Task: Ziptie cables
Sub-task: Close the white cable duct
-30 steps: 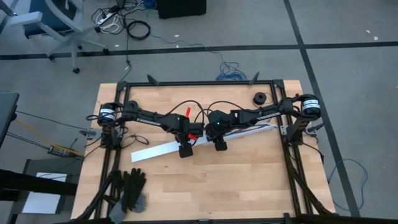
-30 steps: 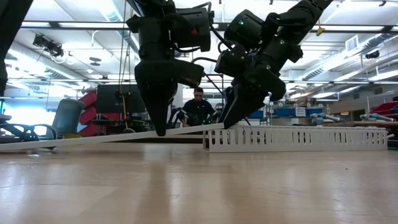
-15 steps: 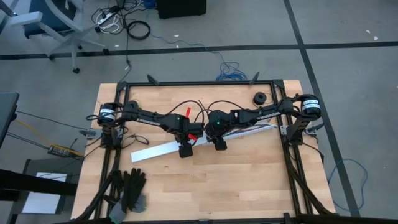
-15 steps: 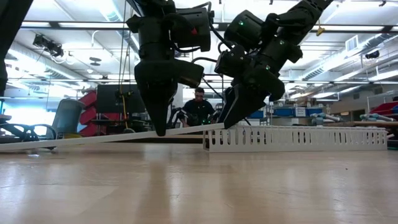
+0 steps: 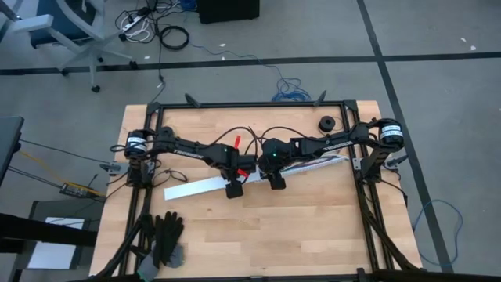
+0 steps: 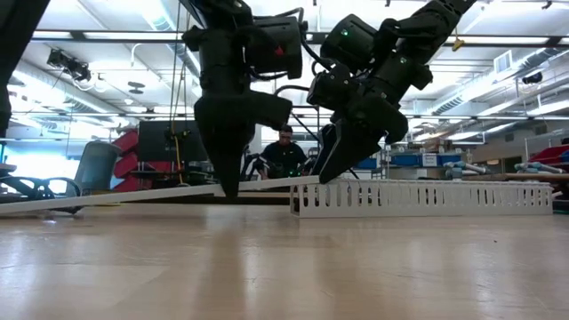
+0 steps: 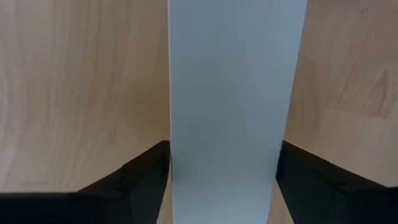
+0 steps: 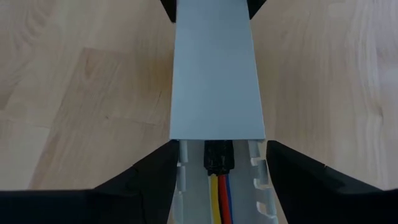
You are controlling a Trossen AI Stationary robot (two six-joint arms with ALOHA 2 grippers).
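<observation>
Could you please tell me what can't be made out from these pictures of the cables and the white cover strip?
- Cables: right wrist view shows only a short stretch with the dark plug; the white cover strip hides the rest.
- Left pincer: left wrist view, strip fills the gap; contact unclear.
- Right pincer: straddles the slotted channel; grip unclear.
- High view: cables too small, hidden under the arms.

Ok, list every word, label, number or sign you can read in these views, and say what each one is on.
None can be read.
Left arm base: a pale band, markings too small to read.
Right arm base: the same, too small to read.
White cover strip: blank.
Slotted channel and the cables in it: no print visible.
Room behind the table in the low view: no legible sign.
</observation>
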